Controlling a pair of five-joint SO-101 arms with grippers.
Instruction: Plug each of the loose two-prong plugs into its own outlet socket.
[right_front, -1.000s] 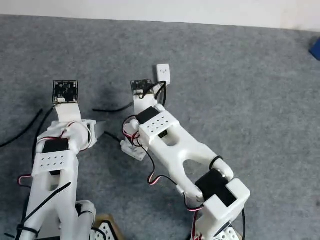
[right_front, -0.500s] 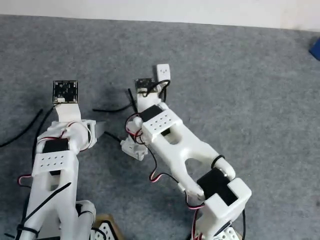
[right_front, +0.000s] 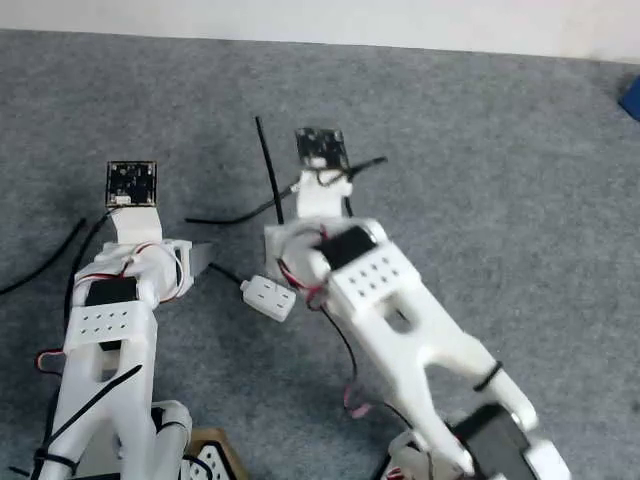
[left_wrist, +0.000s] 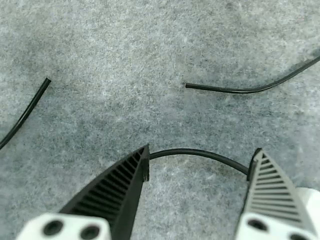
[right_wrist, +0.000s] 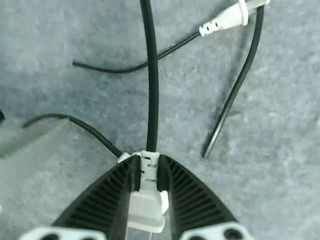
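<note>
Here, the small white hard-plastic two-prong plug (right_wrist: 145, 205) is pinched in the right gripper (right_wrist: 146, 162), over the middle of the grey carpeted surface (right_front: 500, 150).
The jaws clamp the plug's sides just behind the neck where its stiff black cord (right_wrist: 150, 75) leaves; the prongs' tips show between the fingers. The plug looks light, rigid and smooth, so it may swivel, and the springy cord could lever it off line; the body, not the cord, is the place to hold. A second white plug (right_wrist: 227, 19) lies farther out. The white rectangular outlet block (right_front: 268, 297) rests between the arms, near the left gripper (left_wrist: 201, 152), which gapes over a curved black cord (left_wrist: 190, 149).
</note>
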